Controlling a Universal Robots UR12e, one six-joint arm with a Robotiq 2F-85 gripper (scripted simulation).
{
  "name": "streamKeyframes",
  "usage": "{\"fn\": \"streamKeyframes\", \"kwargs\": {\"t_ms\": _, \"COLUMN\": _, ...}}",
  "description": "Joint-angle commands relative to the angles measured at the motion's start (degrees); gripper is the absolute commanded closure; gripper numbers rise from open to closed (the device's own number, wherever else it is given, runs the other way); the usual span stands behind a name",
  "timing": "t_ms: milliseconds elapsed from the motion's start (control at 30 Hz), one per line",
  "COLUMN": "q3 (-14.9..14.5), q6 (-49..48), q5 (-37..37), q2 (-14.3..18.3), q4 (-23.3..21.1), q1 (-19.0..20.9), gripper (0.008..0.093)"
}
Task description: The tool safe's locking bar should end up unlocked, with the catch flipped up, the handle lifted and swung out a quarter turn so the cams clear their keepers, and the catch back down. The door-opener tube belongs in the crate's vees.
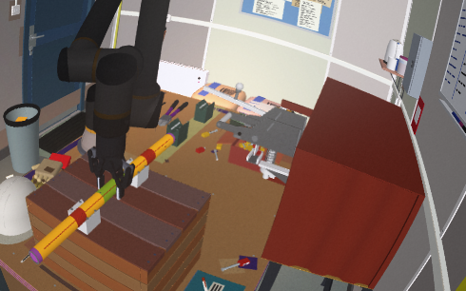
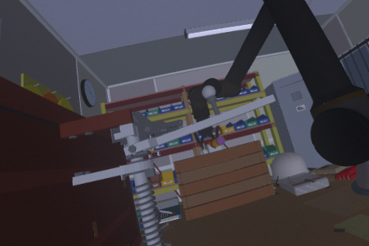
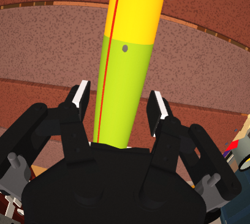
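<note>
The safe's locking bar (image 1: 259, 133) is partly hidden behind the red safe (image 1: 354, 180); its grey handle with a ball knob (image 2: 208, 92) juts out above a coil spring (image 2: 144, 205). I cannot make out the catch. The door-opener tube (image 1: 102, 197), yellow with red bands, a green middle and a purple end, lies across the wooden crate (image 1: 121, 228) in its two white vee blocks (image 1: 87, 219). My gripper (image 1: 110, 183) is open astride the tube's green section (image 3: 121, 96) and holds nothing.
Behind the crate stand two dark green stands (image 1: 179, 129) and scattered small parts on the bench. A grey bin (image 1: 22, 135) and a white hard hat (image 1: 10, 204) sit to the crate's left. The safe fills the right side.
</note>
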Motion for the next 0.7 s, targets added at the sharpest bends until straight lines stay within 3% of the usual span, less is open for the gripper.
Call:
{"fn": "streamKeyframes", "kwargs": {"t_ms": 0, "q3": 0.0, "q6": 0.0, "q5": 0.0, "q2": 0.0, "q4": 0.0, "q1": 0.0, "gripper": 0.0394}}
{"fn": "streamKeyframes", "kwargs": {"t_ms": 667, "q3": -0.7, "q6": 0.0, "q5": 0.0, "q2": -0.5, "q4": 1.1, "q1": 0.0, "gripper": 0.0394}}
